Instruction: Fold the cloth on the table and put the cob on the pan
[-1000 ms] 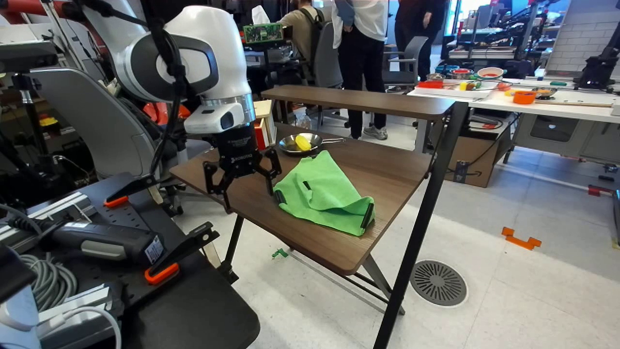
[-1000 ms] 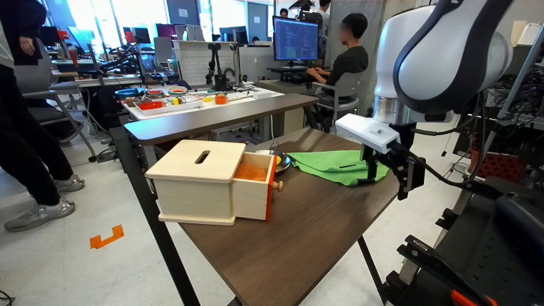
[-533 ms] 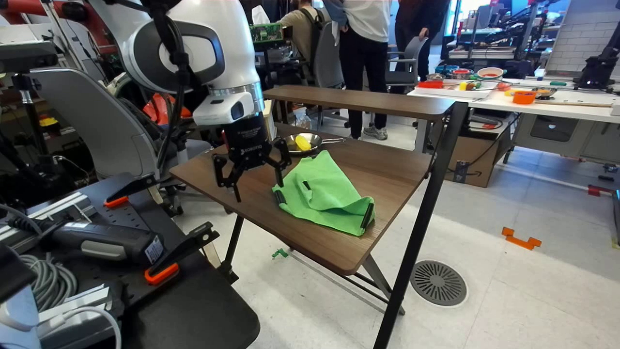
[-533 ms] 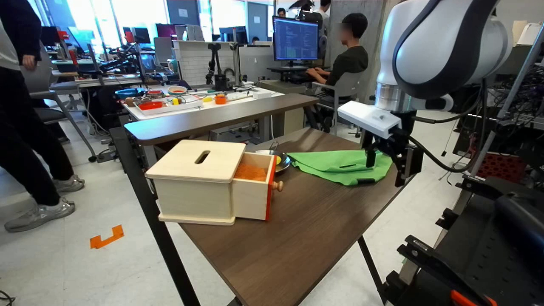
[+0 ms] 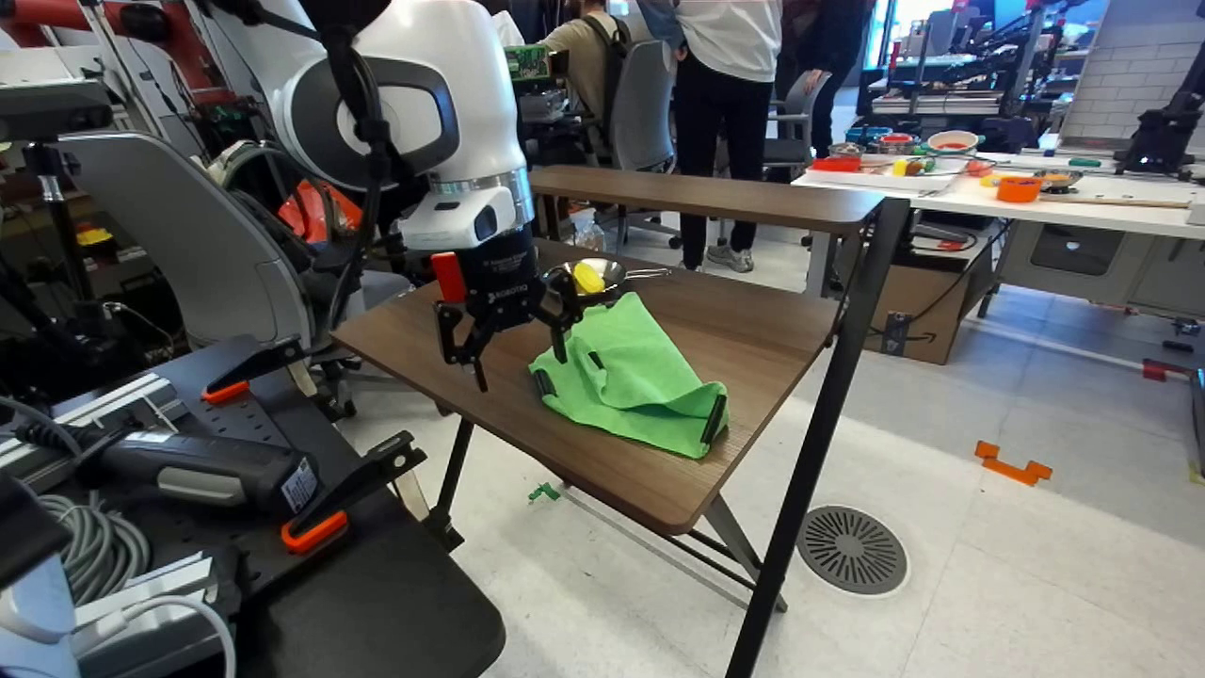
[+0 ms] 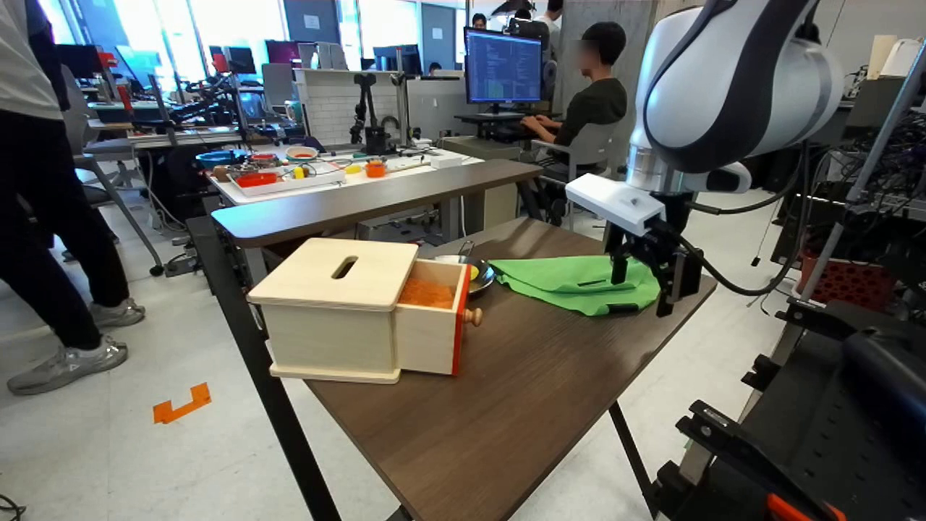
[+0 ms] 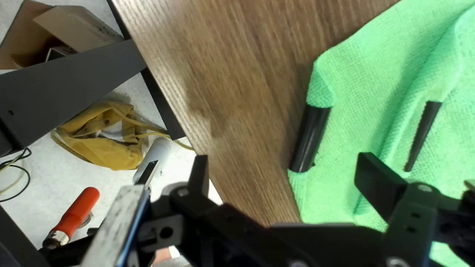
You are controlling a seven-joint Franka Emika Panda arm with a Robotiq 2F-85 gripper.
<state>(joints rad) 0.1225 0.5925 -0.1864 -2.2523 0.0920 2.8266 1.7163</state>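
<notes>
Cloth | unmoved | hand shifted nearer, spread wide | contact unclear

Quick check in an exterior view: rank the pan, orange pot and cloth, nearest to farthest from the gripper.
1. Cloth: close beside the gripper, picture-left.
2. Pan: farther picture-left, past the cloth.
3. Orange pot: background, farthest picture-left.
</notes>
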